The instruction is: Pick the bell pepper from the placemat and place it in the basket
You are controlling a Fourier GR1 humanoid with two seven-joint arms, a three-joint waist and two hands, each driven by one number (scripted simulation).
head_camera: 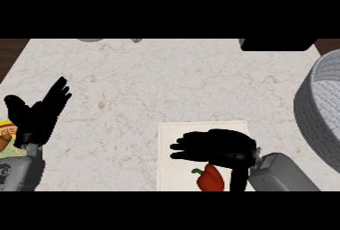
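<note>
At the lower edge of the head view, the red pepper [212,178] with its green stem lies on the white placemat [174,155], near the mat's near edge. The right hand [219,146] hangs directly over it, palm down, its fingers extended leftward and only slightly bent; the thumb reaches down beside the pepper's right side. The fingers are not curled round the pepper, and whether the thumb touches it cannot be told. The grey right forearm [282,173] enters from the lower right. At the left edge, the left hand [36,114] rests with fingers spread and pointing up, well apart from the mat; a yellow patterned object [8,139] shows partly beneath it. The pale marbled surface [166,81] carries everything. Farther right, the grey basket [319,108] stands partly out of view, well apart from the pepper. A black object [277,43] sits at the far edge.
</note>
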